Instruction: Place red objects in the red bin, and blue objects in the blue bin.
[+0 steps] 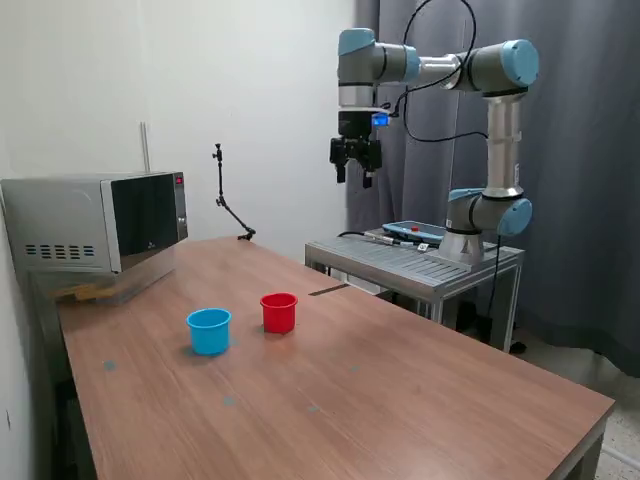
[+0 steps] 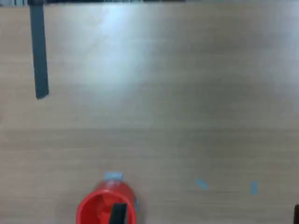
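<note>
The red bin (image 1: pixel 279 312) is a small red cup standing on the wooden table (image 1: pixel 400 400), with the blue bin (image 1: pixel 209 331), a light-blue cup, just to its left in the exterior view. My gripper (image 1: pixel 354 180) hangs high above the table's far edge, well away from both cups, open with nothing between its fingers. The wrist view looks straight down on the tabletop and catches the red bin (image 2: pixel 106 207) at the picture's edge, partly behind a dark fingertip (image 2: pixel 117 214). Besides the cups, no loose red objects or blue objects show on the table in either view; the cups' insides are mostly hidden.
A microwave (image 1: pixel 100 220) sits at the exterior view's left. Behind the table, the arm stands on a metal stand (image 1: pixel 420 262). A thin black jointed rod (image 1: pixel 228 205) rises at the table's back. A dark strip (image 2: pixel 39 56) and small blue tape marks (image 2: pixel 201 184) lie on the wood.
</note>
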`<action>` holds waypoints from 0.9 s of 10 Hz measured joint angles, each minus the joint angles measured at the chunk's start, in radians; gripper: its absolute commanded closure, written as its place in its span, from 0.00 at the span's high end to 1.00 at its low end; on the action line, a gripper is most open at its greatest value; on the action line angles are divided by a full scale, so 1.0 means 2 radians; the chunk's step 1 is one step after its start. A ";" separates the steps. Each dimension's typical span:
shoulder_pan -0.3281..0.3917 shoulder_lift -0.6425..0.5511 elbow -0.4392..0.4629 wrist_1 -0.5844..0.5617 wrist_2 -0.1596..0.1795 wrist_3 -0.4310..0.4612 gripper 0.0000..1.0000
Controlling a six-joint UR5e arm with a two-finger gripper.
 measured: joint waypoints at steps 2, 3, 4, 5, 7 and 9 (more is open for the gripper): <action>0.000 -0.046 0.019 0.020 0.001 0.000 1.00; 0.000 -0.062 0.031 0.025 0.002 0.001 1.00; 0.001 -0.073 0.042 0.027 0.010 0.001 1.00; 0.002 -0.079 0.047 0.027 0.024 0.000 1.00; 0.008 -0.080 0.049 0.026 0.042 -0.001 1.00; 0.011 -0.079 0.050 0.026 0.047 -0.001 1.00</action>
